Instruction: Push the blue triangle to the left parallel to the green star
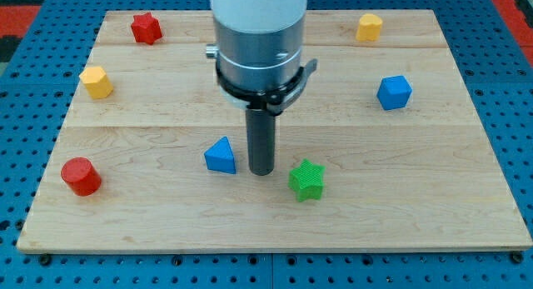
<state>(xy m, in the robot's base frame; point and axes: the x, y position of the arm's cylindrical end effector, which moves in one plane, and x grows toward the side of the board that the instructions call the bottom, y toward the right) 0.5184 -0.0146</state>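
The blue triangle [221, 155] lies on the wooden board [275, 222] a little left of centre. The green star [306, 180] lies to its right and slightly nearer the view's bottom. My tip [261, 171] rests on the board between them, just right of the blue triangle and left of the green star, with a small gap to each. The rod hangs from the grey and white arm body [258, 39] at the view's top centre.
A red star [146, 27] sits at the top left, a yellow block [97, 82] at the left, a red cylinder [81, 176] at the lower left. A yellow block [370, 27] sits at the top right, a blue cube [394, 92] at the right.
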